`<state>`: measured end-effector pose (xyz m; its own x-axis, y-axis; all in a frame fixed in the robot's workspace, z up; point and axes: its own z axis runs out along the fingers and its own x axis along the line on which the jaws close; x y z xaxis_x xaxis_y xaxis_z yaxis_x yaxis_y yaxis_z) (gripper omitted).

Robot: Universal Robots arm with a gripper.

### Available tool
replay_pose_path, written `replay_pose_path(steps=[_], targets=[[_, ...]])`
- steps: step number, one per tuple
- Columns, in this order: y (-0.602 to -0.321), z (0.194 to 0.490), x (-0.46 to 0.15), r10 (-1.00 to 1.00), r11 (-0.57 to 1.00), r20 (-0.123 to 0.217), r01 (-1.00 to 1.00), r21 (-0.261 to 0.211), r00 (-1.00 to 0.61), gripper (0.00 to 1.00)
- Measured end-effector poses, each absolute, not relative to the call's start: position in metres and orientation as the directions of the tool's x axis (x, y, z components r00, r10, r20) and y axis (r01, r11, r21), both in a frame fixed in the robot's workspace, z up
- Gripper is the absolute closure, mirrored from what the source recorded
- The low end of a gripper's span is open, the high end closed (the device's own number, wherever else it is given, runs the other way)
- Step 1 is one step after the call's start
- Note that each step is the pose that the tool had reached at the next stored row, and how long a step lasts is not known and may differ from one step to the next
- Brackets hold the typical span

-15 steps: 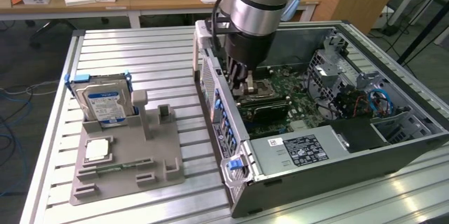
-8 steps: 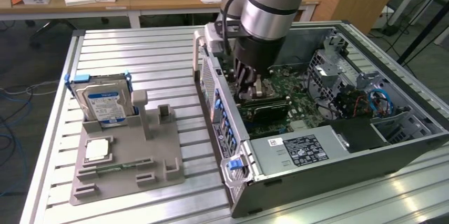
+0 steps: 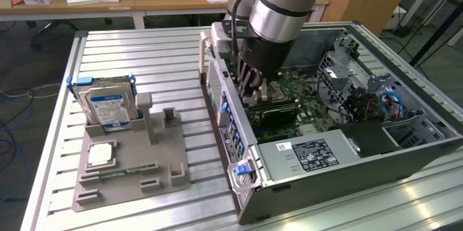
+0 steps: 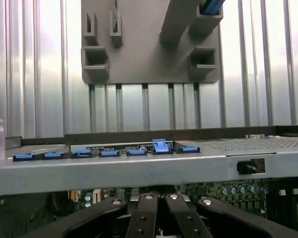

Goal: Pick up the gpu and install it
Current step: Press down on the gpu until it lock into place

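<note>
In the exterior view, my gripper point(image 3: 255, 94) reaches down into the open computer case point(image 3: 361, 187), which lies on its side on the ribbed metal table point(image 3: 145, 52). My fingers are clenched tight just above the green motherboard point(image 3: 300, 82) inside the case. The gpu point(image 3: 275, 114) shows as a black slab on that board, directly below my fingertips and near the case's slotted rear wall. I cannot tell whether its edge is caught between my fingers. Outside the case, beyond that rear wall, a grey parts holder point(image 3: 130, 182) sits on the table, and a silver hard drive point(image 3: 107, 107) with a blue label stands upright in it. In the wrist view, my gripper point(image 4: 157, 220) hangs inside the case with its black fingers point(image 4: 141, 218) drawn together. The case's rear wall point(image 4: 139, 171) runs across in front of them with a row of blue slot tabs point(image 4: 160, 146) along it, one raised above the others. Beyond the wall lie the table slats point(image 4: 39, 74) and the grey holder point(image 4: 149, 64).
</note>
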<state>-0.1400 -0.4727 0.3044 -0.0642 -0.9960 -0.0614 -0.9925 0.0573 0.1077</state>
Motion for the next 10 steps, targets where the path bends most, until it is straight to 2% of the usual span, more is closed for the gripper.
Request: replay_pose_path(steps=[10], targets=[[-0.4715,0.3022,-0.1376,-0.996,0.059,-0.061,-0.992,0.108,-0.066,0.89]])
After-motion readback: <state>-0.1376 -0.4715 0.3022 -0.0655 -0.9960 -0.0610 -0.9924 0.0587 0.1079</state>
